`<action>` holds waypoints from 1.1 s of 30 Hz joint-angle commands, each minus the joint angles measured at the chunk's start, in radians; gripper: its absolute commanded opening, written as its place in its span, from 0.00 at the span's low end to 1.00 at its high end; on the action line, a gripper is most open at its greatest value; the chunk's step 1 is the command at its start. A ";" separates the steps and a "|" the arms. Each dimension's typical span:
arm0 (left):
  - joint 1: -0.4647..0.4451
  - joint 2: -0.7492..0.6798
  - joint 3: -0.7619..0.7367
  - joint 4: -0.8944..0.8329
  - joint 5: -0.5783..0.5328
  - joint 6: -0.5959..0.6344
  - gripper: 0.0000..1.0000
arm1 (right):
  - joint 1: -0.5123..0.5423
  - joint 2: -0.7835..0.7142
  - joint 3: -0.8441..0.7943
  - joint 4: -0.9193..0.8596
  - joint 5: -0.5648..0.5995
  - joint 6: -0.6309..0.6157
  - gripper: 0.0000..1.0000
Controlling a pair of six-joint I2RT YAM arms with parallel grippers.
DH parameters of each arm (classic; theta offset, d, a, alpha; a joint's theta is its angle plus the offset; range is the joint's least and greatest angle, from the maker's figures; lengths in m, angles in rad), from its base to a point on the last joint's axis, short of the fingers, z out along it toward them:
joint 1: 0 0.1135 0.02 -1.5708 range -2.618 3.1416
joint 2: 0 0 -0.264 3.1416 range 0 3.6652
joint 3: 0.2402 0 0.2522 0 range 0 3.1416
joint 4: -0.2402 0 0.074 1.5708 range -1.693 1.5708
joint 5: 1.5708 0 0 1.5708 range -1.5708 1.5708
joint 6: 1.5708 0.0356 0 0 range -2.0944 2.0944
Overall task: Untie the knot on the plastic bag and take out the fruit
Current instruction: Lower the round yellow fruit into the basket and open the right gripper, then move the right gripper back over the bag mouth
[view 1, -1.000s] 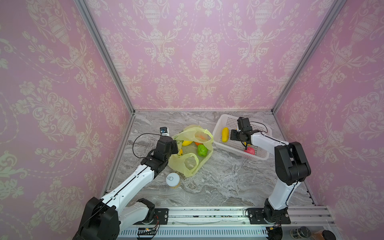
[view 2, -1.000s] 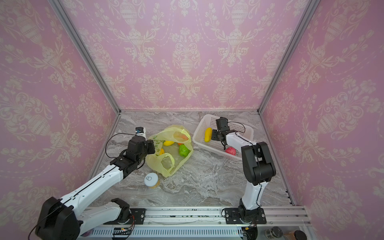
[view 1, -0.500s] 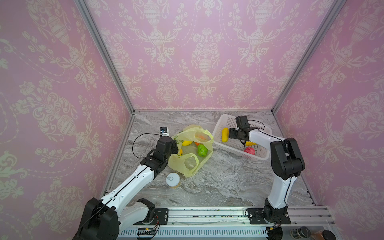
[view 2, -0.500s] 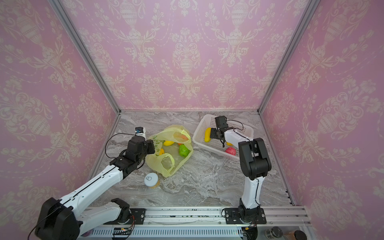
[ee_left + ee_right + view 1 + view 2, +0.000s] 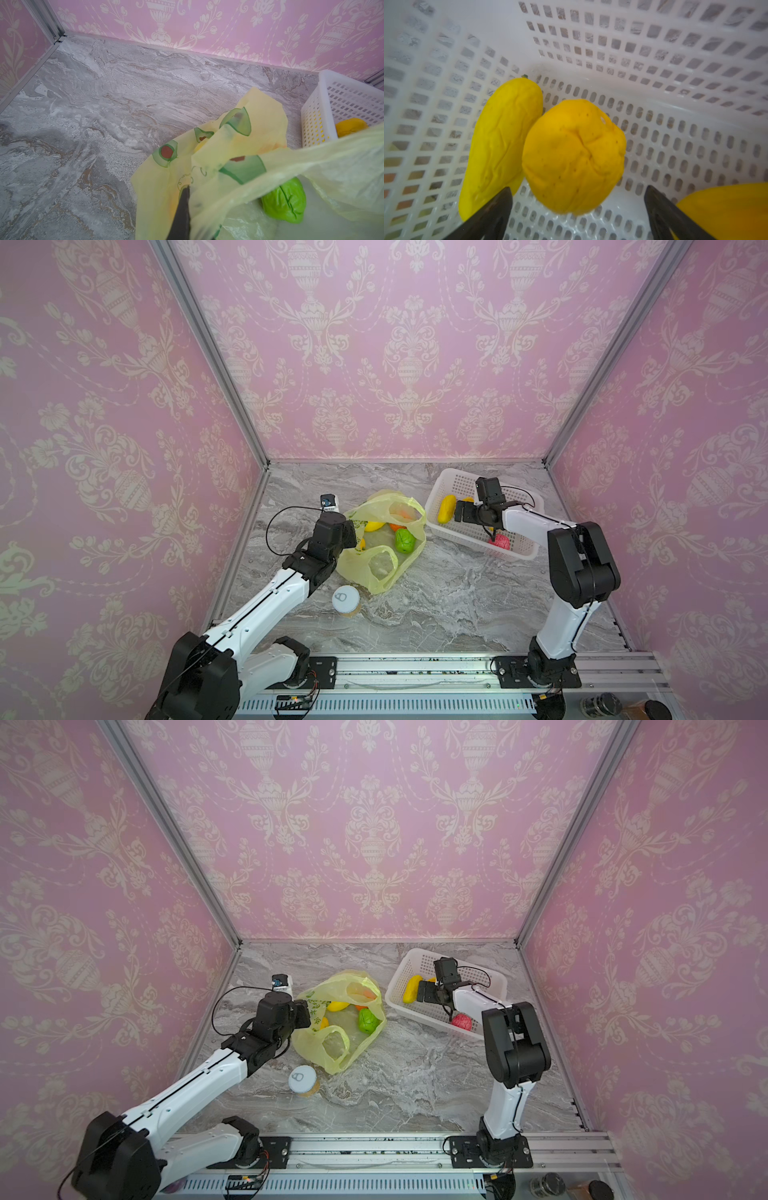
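Yellow-green bag (image 5: 353, 568) with green avocado prints; white perforated basket (image 5: 453, 483); yellow fruit (image 5: 447, 508), green fruit (image 5: 404, 540), pink-red fruit (image 5: 498, 542); grey veined worktop (image 5: 457, 597); pink damask walls (image 5: 407, 344).

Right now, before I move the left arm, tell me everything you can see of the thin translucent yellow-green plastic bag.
The plastic bag is thin translucent yellow-green film printed with green avocado halves. It lies crumpled on the grey marble table, close beside the white perforated basket. Its two handle loops lie apart, untied, mouth open. A green fruit, a yellow fruit and an orange fruit show inside. The left gripper is shut on its edge away from the basket.
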 commanded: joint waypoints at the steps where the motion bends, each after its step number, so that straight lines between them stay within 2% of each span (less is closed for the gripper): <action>1: 0.009 0.005 0.010 -0.010 0.011 -0.006 0.00 | 0.020 -0.178 -0.082 0.058 -0.021 0.012 1.00; 6: 0.011 -0.001 0.012 -0.012 0.012 -0.006 0.00 | 0.096 -0.480 -0.216 0.113 -0.015 -0.029 1.00; 9: 0.011 -0.004 0.012 -0.014 0.004 -0.006 0.00 | 0.155 -0.632 -0.284 0.156 -0.055 -0.073 0.91; 11: 0.011 -0.006 0.010 -0.014 0.004 -0.006 0.00 | 0.204 -0.711 -0.324 0.191 -0.121 -0.110 0.84; 16: 0.012 -0.011 0.012 -0.014 0.010 -0.006 0.00 | 0.361 -0.801 -0.338 0.189 -0.221 -0.234 0.72; 20: 0.012 -0.025 0.010 -0.017 0.013 -0.007 0.00 | 0.492 -0.798 -0.315 0.149 -0.263 -0.351 0.69; 24: 0.012 -0.047 0.000 -0.007 0.021 -0.007 0.00 | 0.572 -0.726 -0.264 0.090 -0.304 -0.441 0.64; 30: 0.012 -0.067 -0.015 0.014 0.036 -0.005 0.00 | 0.647 -0.540 -0.171 0.038 -0.224 -0.514 0.48; 33: 0.012 -0.060 -0.016 0.022 0.046 -0.006 0.00 | 0.657 -0.433 -0.123 0.028 -0.189 -0.540 0.46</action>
